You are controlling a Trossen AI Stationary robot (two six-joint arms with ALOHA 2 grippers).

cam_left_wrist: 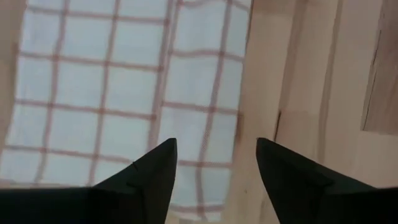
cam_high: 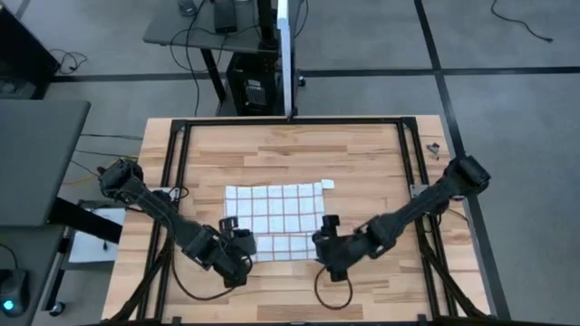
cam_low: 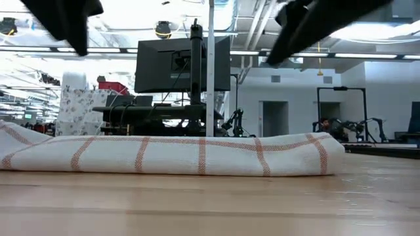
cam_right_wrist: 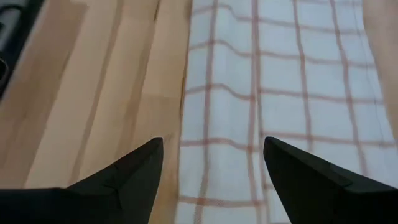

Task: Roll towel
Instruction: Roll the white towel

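The towel (cam_high: 275,213), white with a grid of red-brown lines, lies spread on the table's middle, with its small white tag (cam_high: 328,184) at the far right corner. Its near part is turned over into a thick band (cam_low: 170,155) that rests on the table. My left gripper (cam_left_wrist: 216,146) is open above the band's left end, over the towel's side edge (cam_left_wrist: 239,118). My right gripper (cam_right_wrist: 213,142) is open above the band's right end, over the other side edge (cam_right_wrist: 185,118). In the high view the grippers show at the left end (cam_high: 234,234) and the right end (cam_high: 324,234). Neither gripper holds anything.
A black frame (cam_high: 290,124) runs round the wooden table top (cam_high: 362,154). Bare wood lies far of the towel and along the near edge (cam_high: 281,290). A loose black cable loop (cam_high: 331,288) hangs near the right arm. A monitor on a stand (cam_low: 184,65) is behind the table.
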